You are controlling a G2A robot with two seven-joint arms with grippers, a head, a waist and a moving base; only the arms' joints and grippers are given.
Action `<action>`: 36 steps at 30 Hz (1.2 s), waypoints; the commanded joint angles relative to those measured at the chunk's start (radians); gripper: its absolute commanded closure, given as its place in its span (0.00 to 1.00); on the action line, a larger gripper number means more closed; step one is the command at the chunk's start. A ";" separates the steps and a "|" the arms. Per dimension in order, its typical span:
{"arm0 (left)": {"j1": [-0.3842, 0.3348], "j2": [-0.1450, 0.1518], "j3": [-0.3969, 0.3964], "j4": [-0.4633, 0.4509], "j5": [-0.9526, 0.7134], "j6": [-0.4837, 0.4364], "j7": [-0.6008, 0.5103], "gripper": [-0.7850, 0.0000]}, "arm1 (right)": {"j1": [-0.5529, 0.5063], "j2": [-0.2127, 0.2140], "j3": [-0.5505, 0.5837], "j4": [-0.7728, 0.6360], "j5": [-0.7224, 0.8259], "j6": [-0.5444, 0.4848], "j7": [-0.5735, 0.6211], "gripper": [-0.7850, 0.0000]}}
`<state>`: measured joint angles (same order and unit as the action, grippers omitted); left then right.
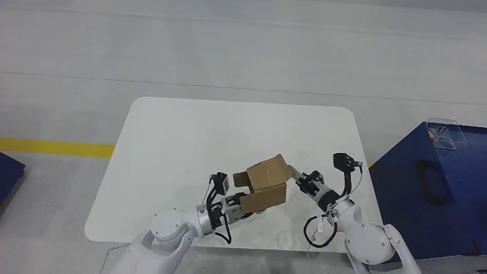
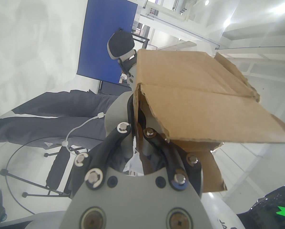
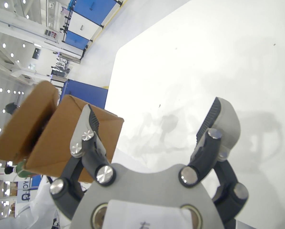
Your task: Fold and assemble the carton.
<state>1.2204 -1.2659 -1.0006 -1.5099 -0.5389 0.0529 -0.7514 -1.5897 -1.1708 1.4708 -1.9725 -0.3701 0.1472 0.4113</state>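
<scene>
The carton [image 1: 266,181] hangs partly folded above the bench's [image 1: 228,125] near edge; the left gripper's [image 1: 242,199] jaws are clamped on the carton's wall. The right gripper's [image 3: 154,110] jaws gape wide, holding nothing; one finger lies at the carton's side.

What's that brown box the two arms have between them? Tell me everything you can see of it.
The carton is plain brown cardboard, half assembled: its walls form a box shape, but loose flaps with ragged edges still stick out at one end. It sits tilted, seemingly lifted above the white table, near the edge closest to the robot. The left pincer is clamped on one wall. The open right pincer appears to rest one finger against the opposite side.
</scene>
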 commanded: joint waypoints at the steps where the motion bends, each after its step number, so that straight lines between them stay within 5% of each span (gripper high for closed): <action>1: -0.004 0.000 0.001 0.006 -0.003 0.015 0.001 1.00 | -0.005 -0.003 0.049 0.013 0.080 0.024 -0.043 0.00; 7: -0.013 -0.002 0.007 0.018 -0.004 0.045 0.002 1.00 | -0.011 -0.012 0.169 0.046 0.321 0.036 -0.136 0.00; 26: -0.010 -0.002 0.009 0.015 -0.004 0.047 0.005 1.00 | -0.011 -0.012 0.169 0.046 0.321 0.036 -0.136 0.00; 32: 0.049 -0.020 0.039 -0.198 -0.183 0.330 0.251 1.00 | -0.011 -0.012 0.169 0.046 0.321 0.036 -0.136 0.00; 36: 0.078 -0.047 0.046 -0.315 -0.387 0.445 0.557 1.00 | -0.011 -0.012 0.169 0.046 0.321 0.036 -0.136 0.00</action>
<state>1.2875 -1.3037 -0.9603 -1.7909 -0.8473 0.4698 -0.3318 -1.6006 -1.1833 1.6394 -1.9261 -0.0486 0.1833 0.2755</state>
